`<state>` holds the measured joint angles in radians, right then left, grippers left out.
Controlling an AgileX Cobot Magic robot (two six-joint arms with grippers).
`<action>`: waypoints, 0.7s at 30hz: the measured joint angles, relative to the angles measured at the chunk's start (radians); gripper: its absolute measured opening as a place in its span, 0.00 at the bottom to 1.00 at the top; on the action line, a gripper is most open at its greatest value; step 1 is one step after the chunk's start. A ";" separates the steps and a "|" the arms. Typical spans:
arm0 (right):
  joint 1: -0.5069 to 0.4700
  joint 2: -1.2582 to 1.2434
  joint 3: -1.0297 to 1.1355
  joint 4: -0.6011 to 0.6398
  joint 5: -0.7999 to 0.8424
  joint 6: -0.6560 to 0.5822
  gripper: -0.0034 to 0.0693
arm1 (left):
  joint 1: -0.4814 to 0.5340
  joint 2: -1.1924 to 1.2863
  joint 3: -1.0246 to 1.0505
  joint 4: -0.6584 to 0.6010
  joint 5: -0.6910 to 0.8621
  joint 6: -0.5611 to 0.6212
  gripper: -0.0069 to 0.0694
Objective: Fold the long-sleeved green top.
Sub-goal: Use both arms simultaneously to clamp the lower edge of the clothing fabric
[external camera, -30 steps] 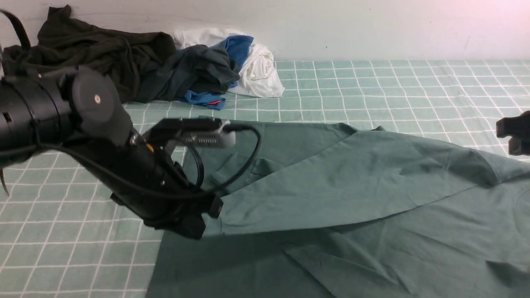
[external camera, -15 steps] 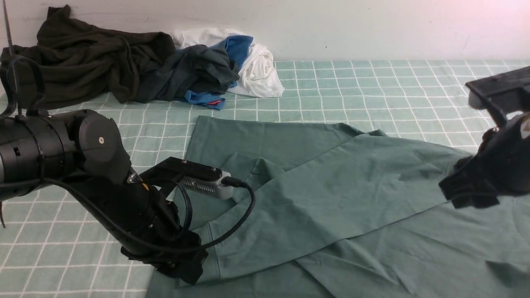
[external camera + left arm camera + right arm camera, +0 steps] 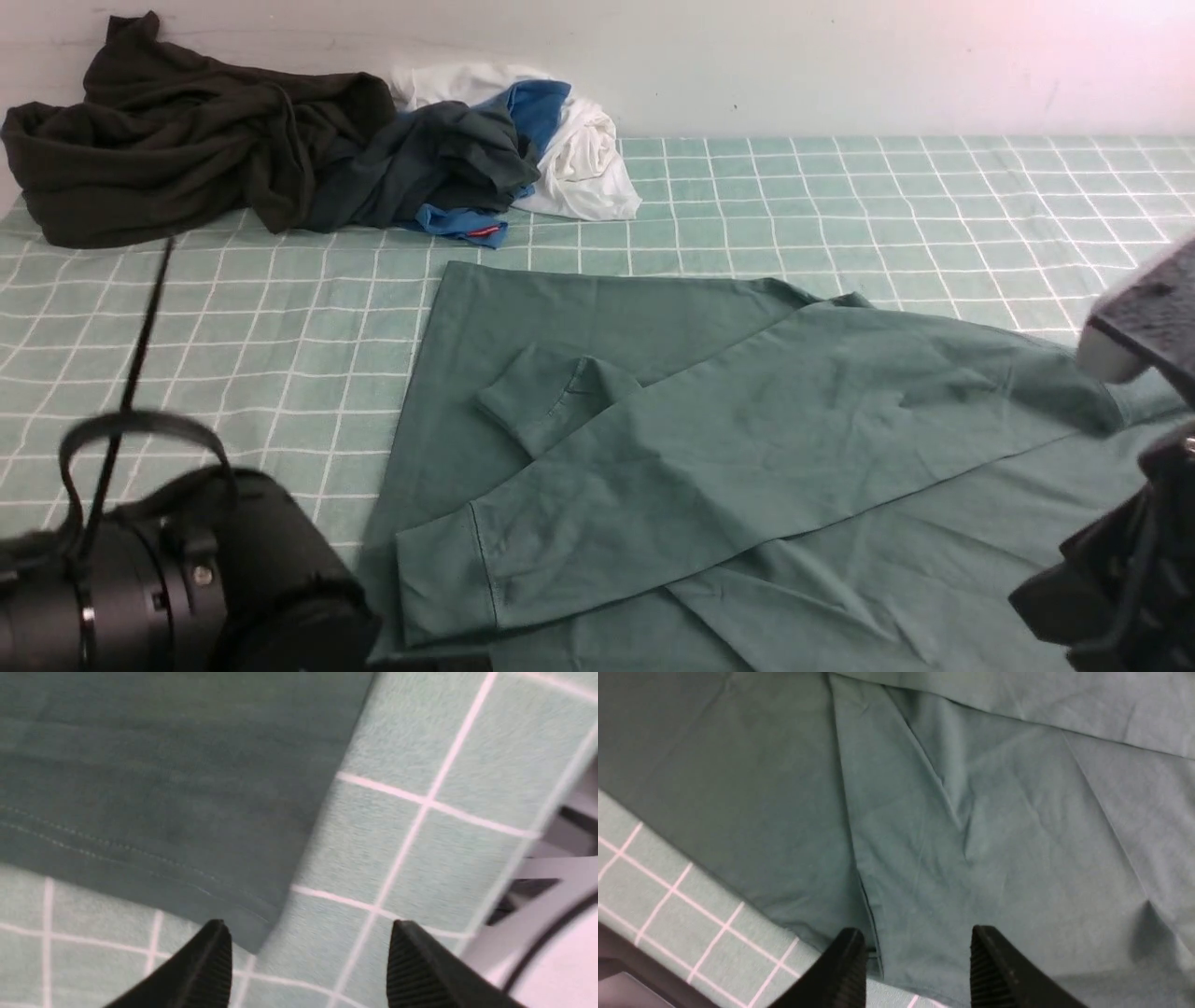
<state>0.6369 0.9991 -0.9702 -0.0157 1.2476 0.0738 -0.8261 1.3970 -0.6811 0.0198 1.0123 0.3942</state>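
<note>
The left gripper (image 3: 308,952) has two matte black fingers (image 3: 210,970) that taper to blunt tips, with fine ridges cut across their inward faces. Behind this pincer, the left arm (image 3: 233,597) is a thick black cylinder with a rounded joint cap. It carries a small silver screw (image 3: 194,575), and a thin black cable (image 3: 140,425) loops over it. The right gripper (image 3: 920,952) has the same ribbed black build. Behind that pincer the right arm (image 3: 1111,579) is black, with a blurred grey housing (image 3: 1134,317) above it.
</note>
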 joint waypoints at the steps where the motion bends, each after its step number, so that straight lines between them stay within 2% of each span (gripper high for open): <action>1: 0.000 -0.006 0.003 -0.001 0.001 0.000 0.46 | -0.002 0.000 0.013 0.006 -0.015 0.000 0.64; 3: 0.000 -0.035 0.011 -0.003 0.006 0.000 0.46 | -0.008 0.014 0.046 0.039 -0.100 0.000 0.64; 9: 0.000 -0.044 0.017 -0.003 0.006 0.000 0.46 | -0.011 0.099 0.062 0.102 -0.188 0.001 0.64; 21: 0.000 -0.044 0.017 -0.004 0.006 -0.025 0.46 | -0.012 0.148 0.035 0.126 -0.165 -0.012 0.64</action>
<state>0.6369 0.9549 -0.9534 -0.0199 1.2537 0.0484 -0.8384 1.5451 -0.6456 0.1459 0.8470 0.3821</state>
